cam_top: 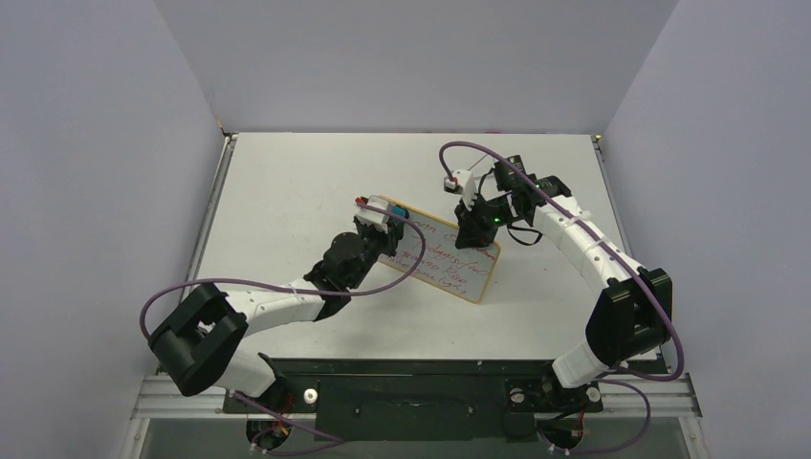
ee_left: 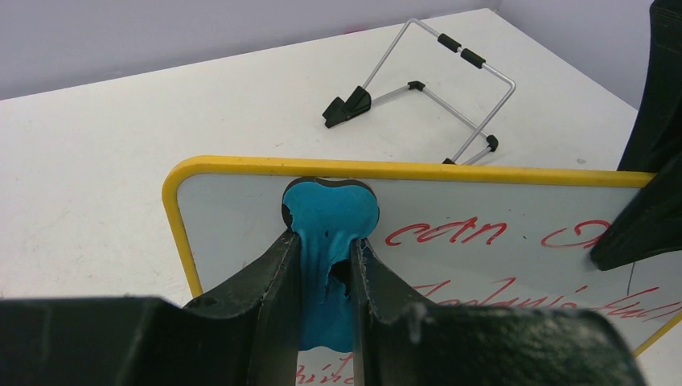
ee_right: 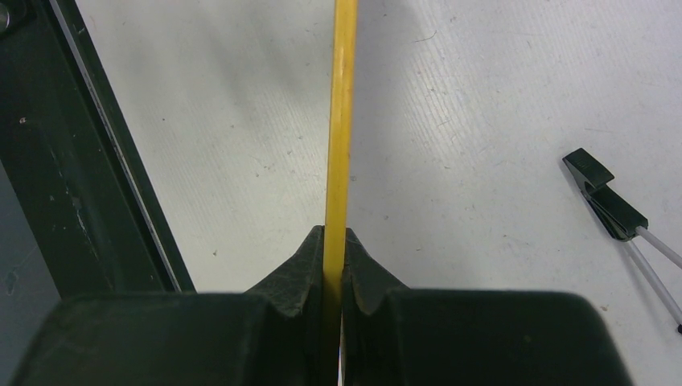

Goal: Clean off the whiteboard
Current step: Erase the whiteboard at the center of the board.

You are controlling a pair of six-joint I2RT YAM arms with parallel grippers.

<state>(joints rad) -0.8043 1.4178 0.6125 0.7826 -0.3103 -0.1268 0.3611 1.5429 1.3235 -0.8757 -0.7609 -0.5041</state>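
Observation:
The whiteboard (cam_top: 445, 260) is a small white board with a yellow frame and red handwritten lines, held tilted up off the table. In the left wrist view the whiteboard (ee_left: 499, 257) shows its top left corner and the writing. My left gripper (ee_left: 326, 245) is shut on a blue eraser (ee_left: 330, 213), pressed against the board's top left corner. From above, the left gripper (cam_top: 383, 215) sits at the board's far-left end. My right gripper (ee_right: 334, 237) is shut on the whiteboard's yellow edge (ee_right: 342, 121); the overhead view shows the right gripper (cam_top: 471, 234) at the board's far-right edge.
A wire stand with black feet (ee_left: 434, 88) lies flat on the table beyond the board, and part of the stand (ee_right: 607, 201) shows at the right. The black base rail (ee_right: 72, 161) runs along the left of the right wrist view. Purple walls enclose the table (cam_top: 287, 182).

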